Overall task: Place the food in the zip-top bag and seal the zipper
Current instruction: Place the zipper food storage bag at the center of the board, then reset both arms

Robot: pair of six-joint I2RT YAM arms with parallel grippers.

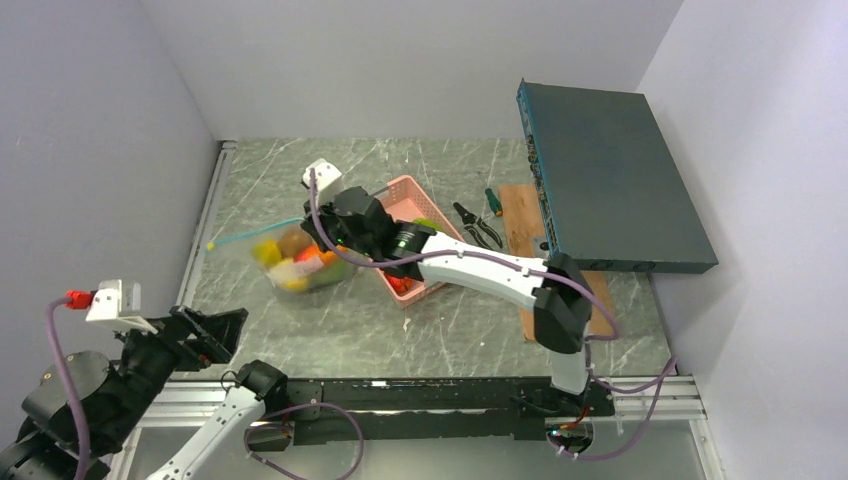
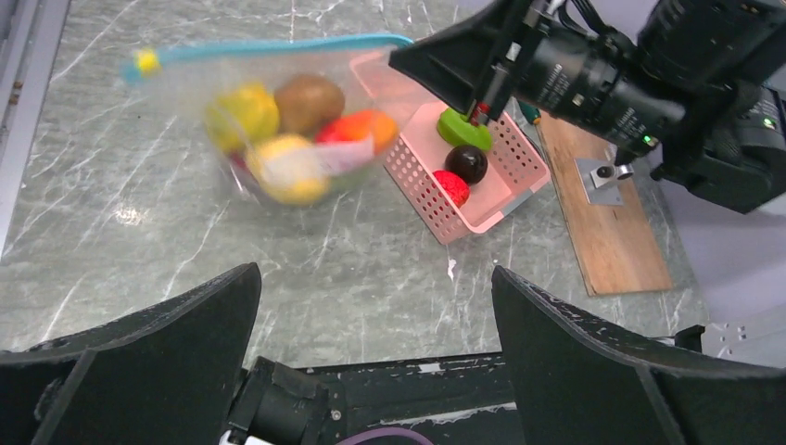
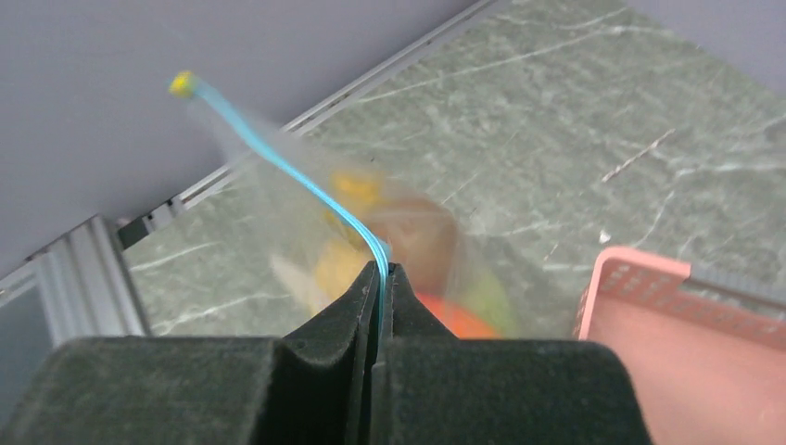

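Note:
The clear zip-top bag [image 1: 300,262] lies left of the pink basket [image 1: 405,195] and holds several food pieces in yellow, brown and orange [image 2: 297,130]. Its teal zipper [image 3: 278,158] runs up to a yellow end tab [image 3: 183,84]. My right gripper [image 3: 383,269] is shut on the zipper at the end nearest the basket, seen from above as right gripper [image 1: 318,232]. A green piece [image 2: 463,130], a dark purple one [image 2: 466,162] and a red one [image 2: 451,187] sit in the basket. My left gripper [image 2: 375,278] stands open and empty near the table's front left, far from the bag.
A dark flat box [image 1: 615,180] leans at the back right over a wooden board [image 1: 520,225]. Pliers [image 1: 475,222] and a screwdriver [image 1: 492,200] lie between the board and the basket. Walls close in at left, back and right.

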